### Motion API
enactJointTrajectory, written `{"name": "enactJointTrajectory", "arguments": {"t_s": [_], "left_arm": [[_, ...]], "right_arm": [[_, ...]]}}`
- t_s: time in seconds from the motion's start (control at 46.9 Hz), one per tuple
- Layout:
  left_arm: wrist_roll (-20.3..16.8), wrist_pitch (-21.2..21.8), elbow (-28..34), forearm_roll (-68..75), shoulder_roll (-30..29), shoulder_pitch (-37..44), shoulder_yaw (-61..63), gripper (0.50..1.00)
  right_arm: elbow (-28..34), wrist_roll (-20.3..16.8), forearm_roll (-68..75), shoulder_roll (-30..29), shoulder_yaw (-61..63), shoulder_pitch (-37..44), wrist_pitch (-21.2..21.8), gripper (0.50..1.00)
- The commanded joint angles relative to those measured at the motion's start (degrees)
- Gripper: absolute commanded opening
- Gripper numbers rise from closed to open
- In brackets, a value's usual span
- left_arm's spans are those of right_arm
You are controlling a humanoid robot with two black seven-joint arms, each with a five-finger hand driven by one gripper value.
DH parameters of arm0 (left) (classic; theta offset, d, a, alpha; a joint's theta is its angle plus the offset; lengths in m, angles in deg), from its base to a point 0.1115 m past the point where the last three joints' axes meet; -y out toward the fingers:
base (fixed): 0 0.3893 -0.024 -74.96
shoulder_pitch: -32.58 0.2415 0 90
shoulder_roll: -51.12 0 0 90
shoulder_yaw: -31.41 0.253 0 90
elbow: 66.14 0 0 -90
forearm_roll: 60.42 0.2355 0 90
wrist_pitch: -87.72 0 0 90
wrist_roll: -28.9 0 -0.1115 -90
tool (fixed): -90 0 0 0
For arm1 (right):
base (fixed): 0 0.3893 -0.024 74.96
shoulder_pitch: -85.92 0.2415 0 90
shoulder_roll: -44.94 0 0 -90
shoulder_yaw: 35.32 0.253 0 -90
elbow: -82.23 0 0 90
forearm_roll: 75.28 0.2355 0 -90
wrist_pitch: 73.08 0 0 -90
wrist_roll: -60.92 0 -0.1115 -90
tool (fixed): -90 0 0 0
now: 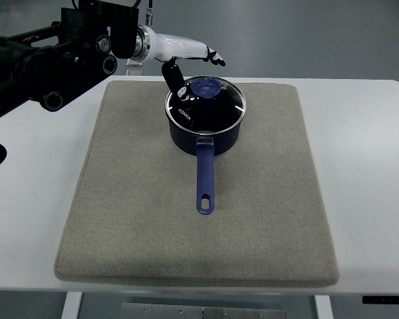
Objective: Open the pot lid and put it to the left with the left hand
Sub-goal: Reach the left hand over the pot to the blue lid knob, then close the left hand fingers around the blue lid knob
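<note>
A: One white table (366,199) fills most of the view, and on it lies a large grey mat (139,219) that covers the middle part

B: And the pot, where is it?

A: The pot (203,136) stands on the far half of the mat, close to the far edge and about in the middle from left to right. It is dark blue. Its long blue handle (205,179) points toward the camera side, and there is a hole at the end of the handle

B: Is the lid on it?

A: Yes, the glass lid (209,106) sits on the pot, with a metal rim around it and a round blue knob (206,86) in the centre

B: What about the arm?

A: The left arm (53,63) comes in from the upper left; it is black and bulky. The left hand (186,50) at its end is white with dark fingertips. It is above the far edge of the mat, just behind the pot. The fingers are stretched out and loose, and they hold nothing. The dark thumb (174,78) hangs down near the far left rim of the lid, but I cannot tell if it touches the lid
</note>
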Motion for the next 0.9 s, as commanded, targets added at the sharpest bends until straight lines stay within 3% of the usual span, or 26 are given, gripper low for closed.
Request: {"name": "enactJointTrajectory", "arguments": {"t_s": [0.0, 0.427, 0.619, 0.875], "left_arm": [[0.0, 1.7, 0.3, 0.4, 0.5, 0.0, 0.2, 0.958], [0.1, 2.0, 1.8, 5.6, 2.3, 0.3, 0.4, 0.936], [0.0, 2.0, 1.8, 5.7, 2.3, 0.4, 1.4, 0.857], [0.0, 2.0, 1.7, 5.4, 2.3, 0.4, 1.9, 0.853]], "right_arm": [[0.0, 0.0, 0.0, 0.0, 0.0, 0.0, 0.0, 0.917], [0.0, 0.0, 0.0, 0.0, 0.0, 0.0, 0.0, 0.917], [0.0, 0.0, 0.0, 0.0, 0.0, 0.0, 0.0, 0.917], [0.0, 0.0, 0.0, 0.0, 0.0, 0.0, 0.0, 0.917]]}}
